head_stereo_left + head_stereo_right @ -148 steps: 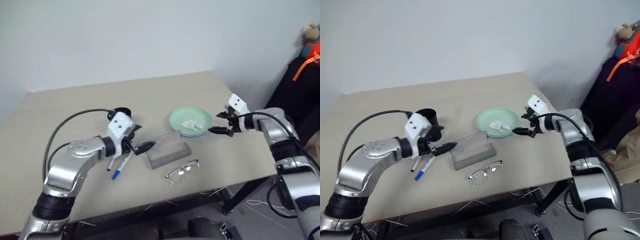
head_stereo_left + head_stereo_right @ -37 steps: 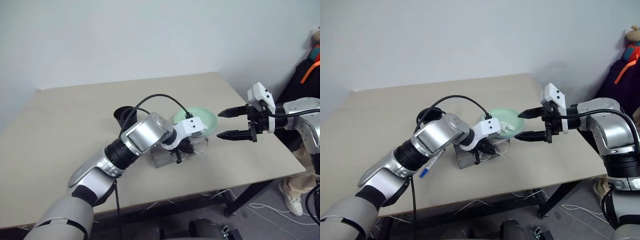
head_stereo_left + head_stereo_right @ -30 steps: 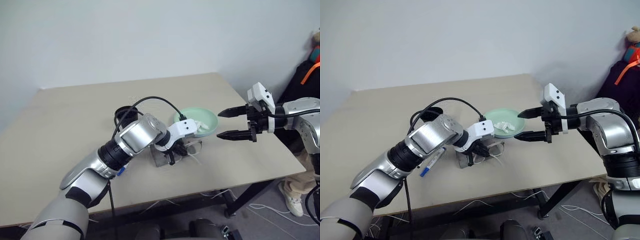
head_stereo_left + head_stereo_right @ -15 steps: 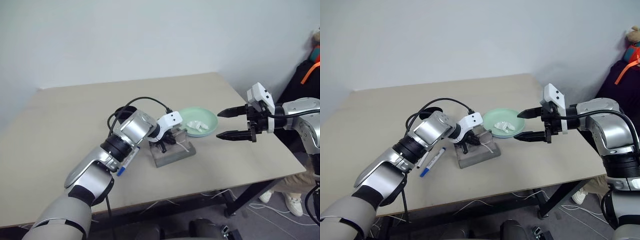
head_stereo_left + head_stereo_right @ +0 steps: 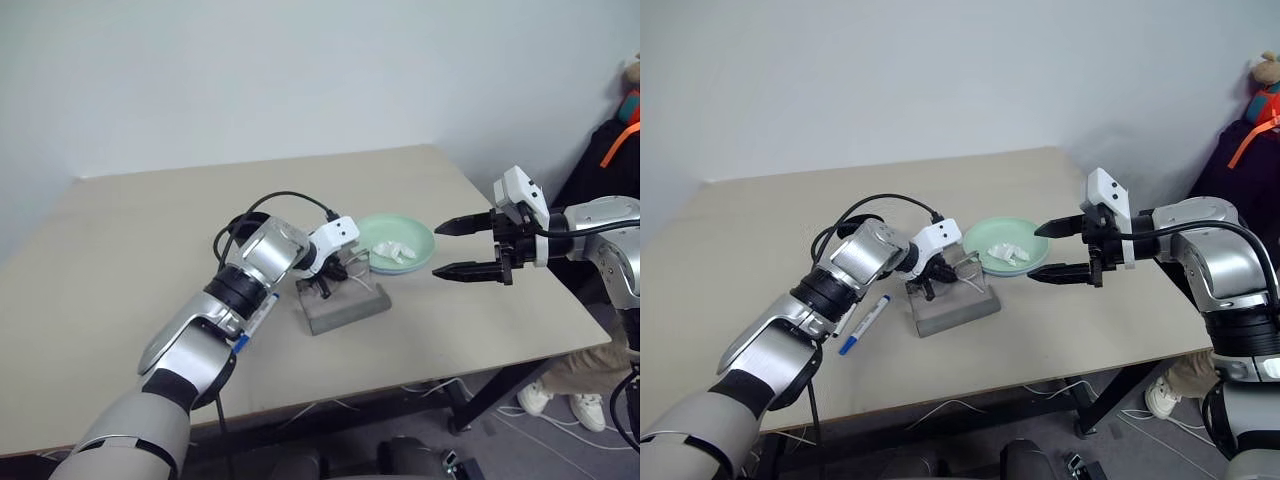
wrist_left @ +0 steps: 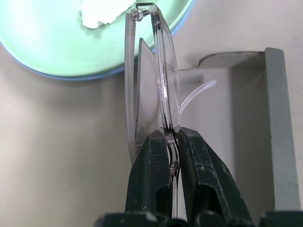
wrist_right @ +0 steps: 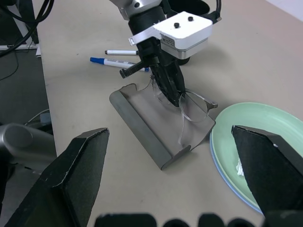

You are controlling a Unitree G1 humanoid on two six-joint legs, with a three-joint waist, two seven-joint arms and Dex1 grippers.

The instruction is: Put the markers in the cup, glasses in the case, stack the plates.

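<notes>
The robot's left gripper [image 6: 173, 142] pinches the glasses [image 7: 191, 105] by the frame, its two black fingers [image 6: 149, 165] shut tight on the clear rim, and holds them just above the open grey case [image 7: 144, 125] that lies directly beneath its tips. The spectacles hang on edge from the pinch, their long axis running away from the fingertips toward the mint green plate [image 5: 412, 232], which sits just beyond the case's far end with a crumpled white tissue [image 5: 395, 250] lying on it and a light blue plate [image 6: 71, 75] showing as a thin rim underneath. The glasses' length lines up roughly with the length of the case, though one lens end appears to reach past the case's end toward the plates, so lowering them into the tray looks to call for a small pull back along that axis before letting go. Behind the gripper's wrist stands the black cup [image 5: 862, 228], and beside the forearm the two markers [image 7: 118, 60] lie flat on the table [image 5: 130, 250], not yet collected. The right gripper [image 5: 462, 248] waits well off to the other side of the plates, jaws spread wide and empty, farther from the case than the left.
</notes>
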